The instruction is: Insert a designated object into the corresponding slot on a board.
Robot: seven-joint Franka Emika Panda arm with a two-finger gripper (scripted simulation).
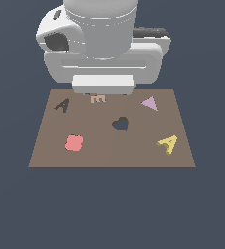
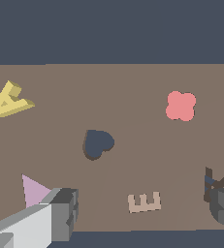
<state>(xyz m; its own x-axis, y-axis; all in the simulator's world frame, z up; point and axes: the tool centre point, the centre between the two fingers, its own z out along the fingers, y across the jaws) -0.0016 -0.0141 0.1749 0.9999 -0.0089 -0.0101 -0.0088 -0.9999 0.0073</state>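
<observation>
Fingers (image 2: 60,213) spread wide, holding nothing above the brown board (image 1: 99,155). The yellow A block (image 1: 168,143) lies untouched, well apart from its A-shaped slot (image 1: 62,104); everything remains.

the board (image 1: 109,155) lies flat under the arm. on it, the a-shaped block (image 1: 168,143) sits near the edge at the exterior view's right, well apart from the a-shaped slot (image 1: 62,105) at the far corner on the exterior view's left. the heart-shaped hole (image 1: 120,123) is about mid-board. the triangle (image 1: 149,103) lies behind the block, the clover piece (image 1: 74,142) in front of the slot, the e-shaped piece (image 1: 98,98) at the far edge.
</observation>
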